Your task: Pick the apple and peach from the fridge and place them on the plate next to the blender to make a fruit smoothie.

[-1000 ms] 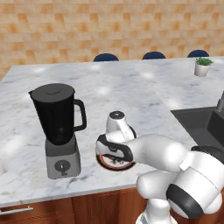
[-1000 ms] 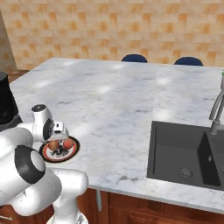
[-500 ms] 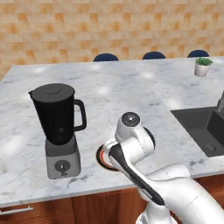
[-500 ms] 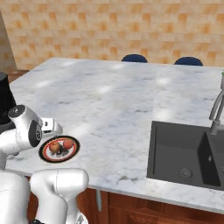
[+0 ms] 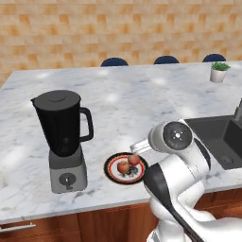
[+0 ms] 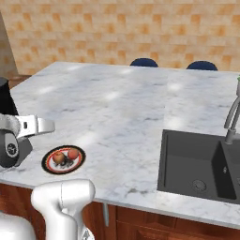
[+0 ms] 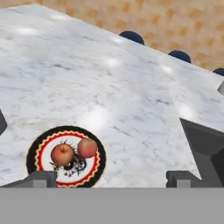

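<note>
**Both fruits on plate, gripper wide and empty**

In my hand view the gripper (image 7: pixel 111 177) has its fingertips (image 7: pixel 41 178) spread far apart at the bottom edge, nothing between them, touching nothing. It hangs above the counter (image 7: pixel 109 87), clear of the fruit.

The plate (image 7: pixel 34 148) sits at about 8 o'clock in the hand view. On it the apple (image 7: pixel 62 154) and the peach (image 7: pixel 87 148) lie side by side, touching or nearly so; apple at 9 o'clock of the peach.

From the left base view the plate (image 5: pixel 112 171) is just beside the blender (image 5: pixel 63 137), at the blender's 3 o'clock, near the counter's front edge. Apple (image 5: pixel 124 167) and peach (image 5: pixel 134 160) rest on it, in full view, to the left of my arm.

Right base view: plate (image 6: pixel 50 165) at 8 o'clock, apple (image 6: pixel 58 158) left, peach (image 6: pixel 73 153) right. Sink (image 6: pixel 197 164) well apart at 3 o'clock.
</note>
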